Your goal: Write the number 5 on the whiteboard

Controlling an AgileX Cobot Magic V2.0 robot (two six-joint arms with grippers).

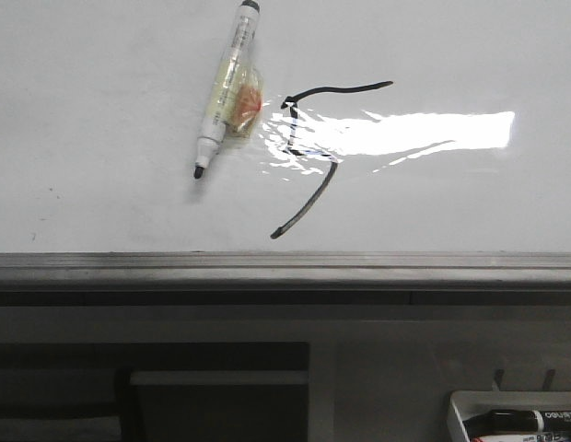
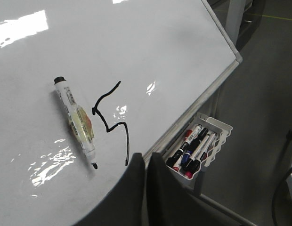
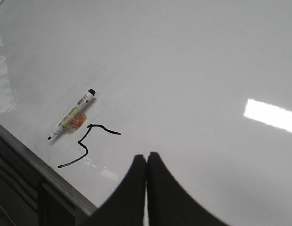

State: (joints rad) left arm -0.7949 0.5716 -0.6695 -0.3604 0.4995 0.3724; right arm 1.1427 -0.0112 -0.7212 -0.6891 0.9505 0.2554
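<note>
The number 5 [image 1: 308, 152] is drawn in thin black strokes on the whiteboard [image 1: 101, 74], with a wavy top bar, a short vertical and a curved tail. It also shows in the left wrist view [image 2: 110, 120] and the right wrist view [image 3: 85, 146]. An uncapped marker [image 1: 226, 87] lies flat on the board just left of the 5, tip toward the rail. My left gripper [image 2: 146, 160] is shut and empty near the board's lower rail. My right gripper [image 3: 146, 157] is shut and empty, above the board to the right of the 5. Neither gripper shows in the front view.
A grey metal rail [image 1: 285, 267] runs along the board's lower edge. A small white tray [image 2: 216, 136] with several markers [image 2: 193, 150] hangs below the rail at the right; it also shows in the front view [image 1: 465, 405]. A bright light reflection [image 1: 414, 129] lies on the board.
</note>
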